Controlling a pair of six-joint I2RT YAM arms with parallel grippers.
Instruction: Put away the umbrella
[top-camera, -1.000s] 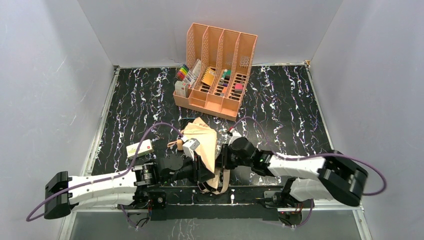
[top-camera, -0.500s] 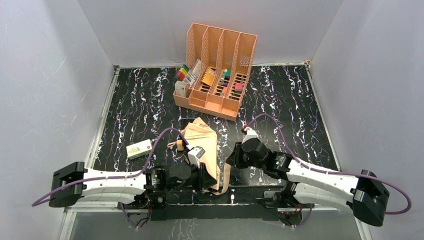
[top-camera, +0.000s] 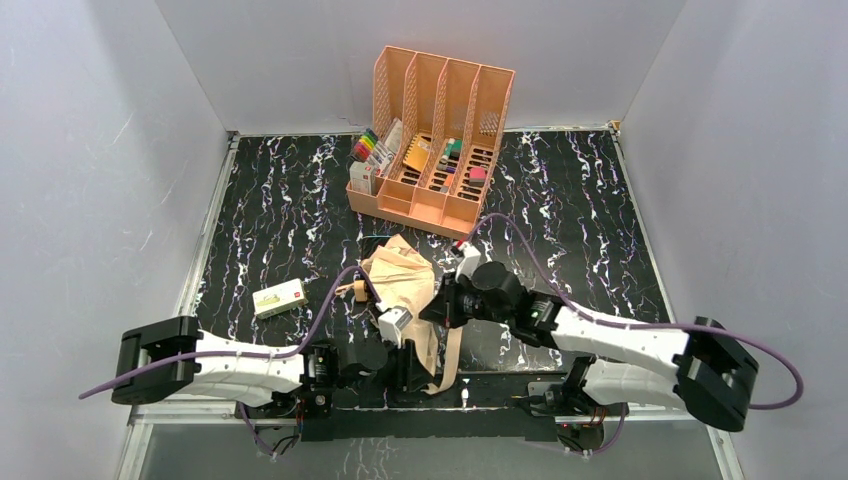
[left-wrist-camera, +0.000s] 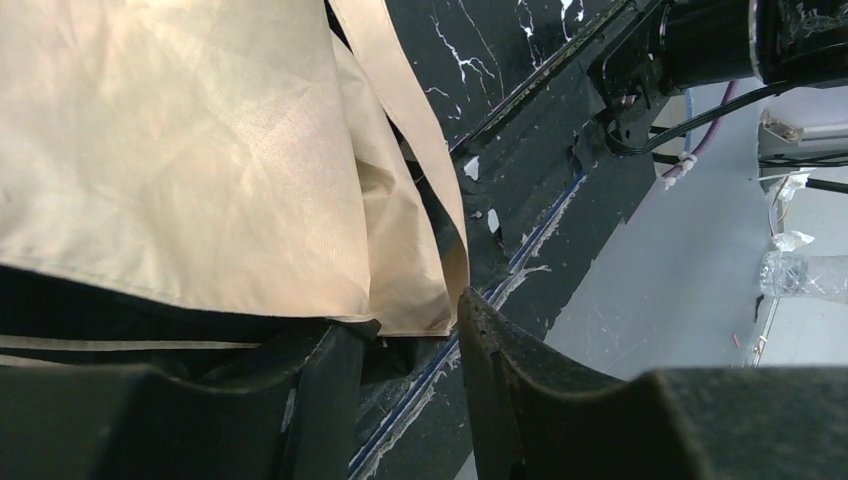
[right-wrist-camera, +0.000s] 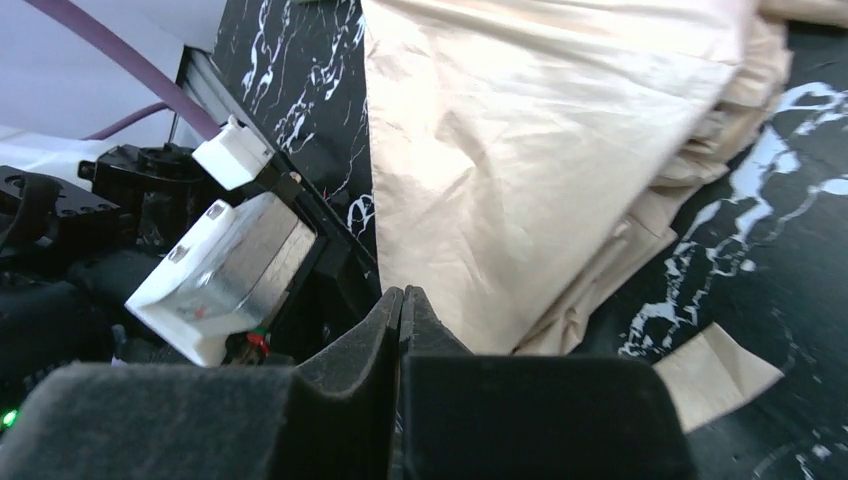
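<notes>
The umbrella (top-camera: 402, 285) lies folded loose near the table's front middle, tan face up, and a strap of it (top-camera: 452, 350) trails toward the near edge. My left gripper (top-camera: 410, 368) is low at the umbrella's near end. In the left wrist view it (left-wrist-camera: 405, 318) stands open, with the hem of the umbrella (left-wrist-camera: 180, 150) just at the fingertips. My right gripper (top-camera: 433, 307) is at the canopy's right side. In the right wrist view it (right-wrist-camera: 400, 297) is shut, and the umbrella (right-wrist-camera: 540, 150) lies beyond and below its tips.
A peach file organizer (top-camera: 435, 150) full of stationery stands at the back. A small cream box (top-camera: 279, 297) lies left of the umbrella. The black base rail (top-camera: 490, 385) runs along the near edge. The left wrist's white camera housing (right-wrist-camera: 225, 275) sits close beside my right fingers.
My right arm swung away to the right, then came back left to the canopy, and its jaws closed. My left arm drew back toward the near edge, and its jaws opened.
</notes>
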